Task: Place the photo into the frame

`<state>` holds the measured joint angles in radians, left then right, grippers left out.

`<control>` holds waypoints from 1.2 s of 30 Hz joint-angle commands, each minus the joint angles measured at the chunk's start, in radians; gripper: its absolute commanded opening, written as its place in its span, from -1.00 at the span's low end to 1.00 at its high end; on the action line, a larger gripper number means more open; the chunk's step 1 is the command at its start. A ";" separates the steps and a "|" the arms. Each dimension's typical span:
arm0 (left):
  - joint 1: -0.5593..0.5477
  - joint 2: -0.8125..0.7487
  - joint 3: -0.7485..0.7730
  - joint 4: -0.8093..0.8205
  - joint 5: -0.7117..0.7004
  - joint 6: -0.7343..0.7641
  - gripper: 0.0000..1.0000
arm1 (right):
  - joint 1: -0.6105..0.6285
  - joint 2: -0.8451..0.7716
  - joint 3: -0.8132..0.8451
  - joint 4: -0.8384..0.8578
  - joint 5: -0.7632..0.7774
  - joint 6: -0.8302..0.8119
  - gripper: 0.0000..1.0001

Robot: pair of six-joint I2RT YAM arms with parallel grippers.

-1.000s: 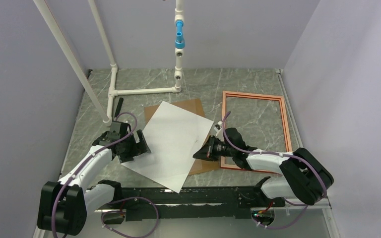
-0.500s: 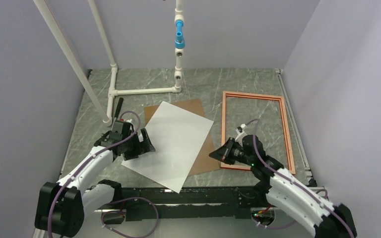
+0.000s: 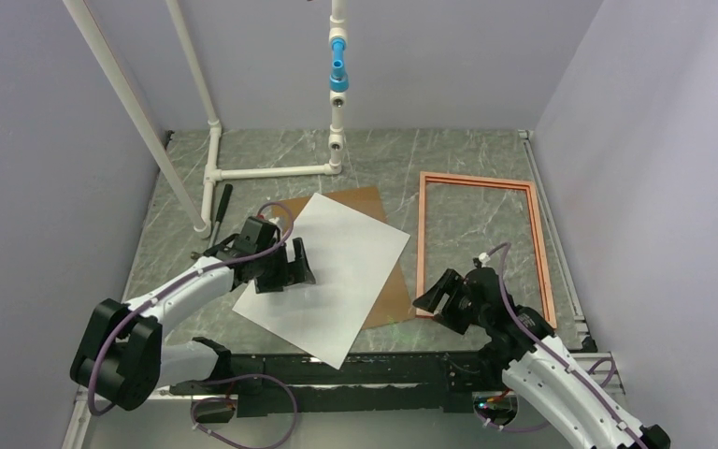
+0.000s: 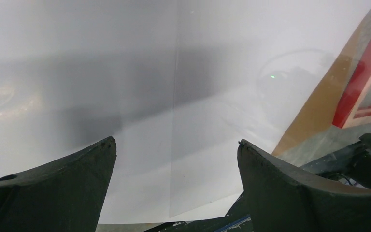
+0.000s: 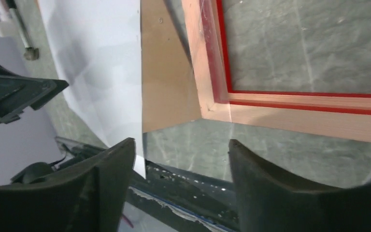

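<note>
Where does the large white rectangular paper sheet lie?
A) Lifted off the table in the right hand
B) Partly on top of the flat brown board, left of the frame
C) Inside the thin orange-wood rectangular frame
B: the white paper sheet lies flat over most of the brown board, and the orange-wood frame to its right has no paper inside it.

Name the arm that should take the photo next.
Left. The left pincer hangs open directly over the photo, white face up. The right pincer sits off the sheet, by the near corner of the frame.
</note>
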<state>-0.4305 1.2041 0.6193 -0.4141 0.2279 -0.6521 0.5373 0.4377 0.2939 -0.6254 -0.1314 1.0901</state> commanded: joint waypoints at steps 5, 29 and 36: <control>-0.012 0.041 0.042 -0.017 -0.080 -0.016 0.96 | -0.001 0.101 0.164 -0.149 0.162 -0.054 0.98; -0.017 0.123 0.111 -0.047 -0.144 0.014 0.95 | -0.310 0.799 0.438 0.171 -0.313 -0.559 0.99; -0.017 0.156 0.143 -0.029 -0.190 0.027 0.93 | -0.311 0.869 0.437 0.211 -0.363 -0.562 0.98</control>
<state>-0.4431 1.3506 0.7212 -0.4618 0.0715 -0.6468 0.2314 1.2987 0.7006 -0.4652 -0.4389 0.5629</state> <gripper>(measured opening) 0.970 0.994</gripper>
